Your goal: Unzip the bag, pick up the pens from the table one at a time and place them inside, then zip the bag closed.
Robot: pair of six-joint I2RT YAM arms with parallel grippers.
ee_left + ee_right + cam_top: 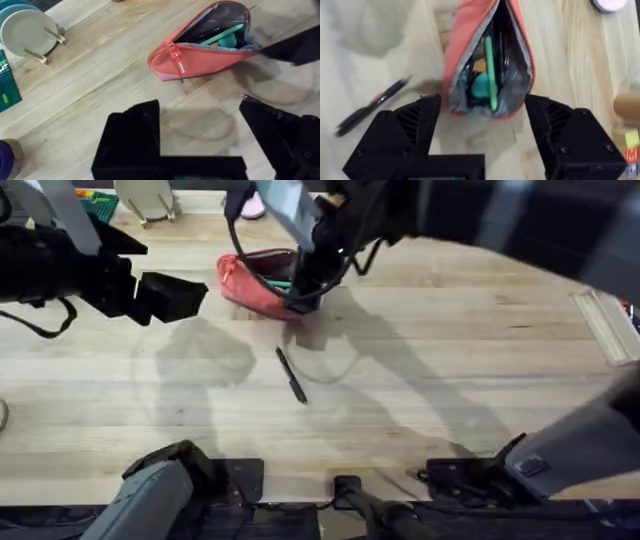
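Pouch [455, 55] coral-pink outside, grey lining, red zipper pull [176, 59]. Green pen [490, 70] inside, beside a teal item [481, 86]. Second pen [291, 375] black, lying on pale wood-grain tabletop [450, 370]. Both pincers black: left pincer [200, 130], right pincer [482, 130]. Plates [22, 30] light blue and white.
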